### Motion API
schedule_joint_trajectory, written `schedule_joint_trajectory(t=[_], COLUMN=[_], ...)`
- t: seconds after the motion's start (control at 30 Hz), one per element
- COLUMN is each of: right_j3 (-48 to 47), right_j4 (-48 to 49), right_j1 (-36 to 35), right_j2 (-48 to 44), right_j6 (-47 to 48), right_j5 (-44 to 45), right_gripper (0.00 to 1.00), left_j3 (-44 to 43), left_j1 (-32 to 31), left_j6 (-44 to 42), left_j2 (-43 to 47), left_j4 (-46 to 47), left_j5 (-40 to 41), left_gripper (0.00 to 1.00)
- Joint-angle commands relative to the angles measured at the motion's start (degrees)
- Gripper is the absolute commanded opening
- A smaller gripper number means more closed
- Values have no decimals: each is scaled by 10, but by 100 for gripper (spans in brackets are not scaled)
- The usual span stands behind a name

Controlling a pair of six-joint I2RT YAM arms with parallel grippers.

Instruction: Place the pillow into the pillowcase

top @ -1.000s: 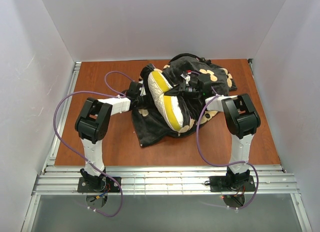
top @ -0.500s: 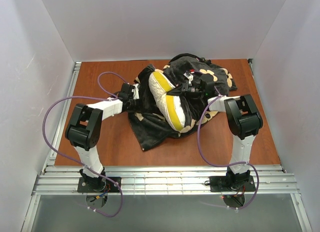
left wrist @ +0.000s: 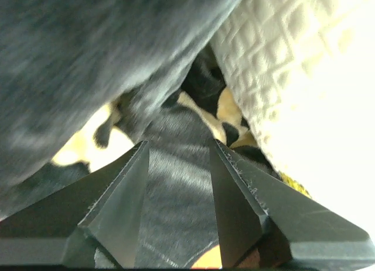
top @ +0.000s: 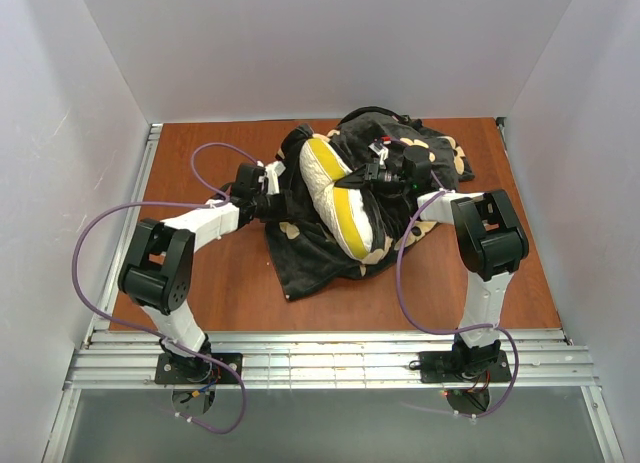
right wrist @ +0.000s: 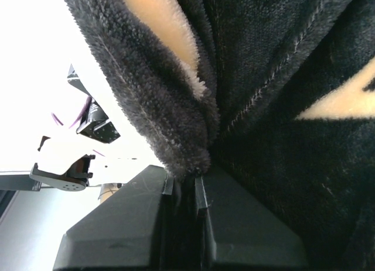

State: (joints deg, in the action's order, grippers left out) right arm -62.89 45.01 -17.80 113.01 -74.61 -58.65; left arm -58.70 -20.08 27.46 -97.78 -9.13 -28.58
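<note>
Since a second ago the left arm's elbow has swung out to the left and nearer the table's edge, and its wrist has drawn slightly left. The right arm has hardly moved.

From above, the pillow (top: 335,188) stands tilted on its edge in the middle of the table (top: 200,173), with its yellow band turned upward and running from far left to near right. The pillowcase (top: 310,253) is bunched under and around it, heaped on the far and right sides, with one flap spread flat toward the near left. The left gripper (top: 272,195) reaches into the dark cloth just left of the pillow. The right gripper (top: 368,177) meets the cloth at the pillow's right side.

At the left wrist, the left gripper (left wrist: 180,143) has its two fingers (left wrist: 120,203) set clearly apart. Black plush pillowcase (left wrist: 170,183) lies across the gap beyond them, and I cannot tell whether either finger presses it. The quilted white pillow (left wrist: 304,78) fills the upper right.

At the right wrist, the right gripper (right wrist: 183,176) has its fingers (right wrist: 135,224) drawn almost together, pinching a thick fold of the pillowcase (right wrist: 263,107) between them.
</note>
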Motion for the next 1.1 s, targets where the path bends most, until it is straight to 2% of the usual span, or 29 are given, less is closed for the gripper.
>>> schedule_joint_trajectory(t=[0.0, 0.3, 0.57, 0.63, 0.83, 0.97, 1.07], right_j3=[-14, -7, 1, 12, 19, 30, 30], right_j4=[24, 55, 79, 130, 183, 218, 218], right_j1=[0, -8, -16, -20, -29, -33, -31], right_j2=[-31, -37, -39, -39, -41, -53, -60], right_j6=[-26, -61, -84, -125, -180, -218, -220], right_j5=[-3, -4, -4, -1, 10, 18, 16], right_gripper=[1, 1, 1, 1, 1, 1, 1], left_j3=[-21, -45, -30, -37, -89, -149, -164], left_j1=[-21, -37, -47, -53, -76, -100, -101], left_j6=[22, 104, 127, 132, 145, 106, 76], left_j2=[-9, -81, -93, -101, -159, -218, -235], left_j4=[22, 88, 166, 163, 114, 58, 30], left_j5=[2, 4, 23, 46, 146, 230, 259], left_gripper=[40, 43, 61, 63, 63, 63, 55])
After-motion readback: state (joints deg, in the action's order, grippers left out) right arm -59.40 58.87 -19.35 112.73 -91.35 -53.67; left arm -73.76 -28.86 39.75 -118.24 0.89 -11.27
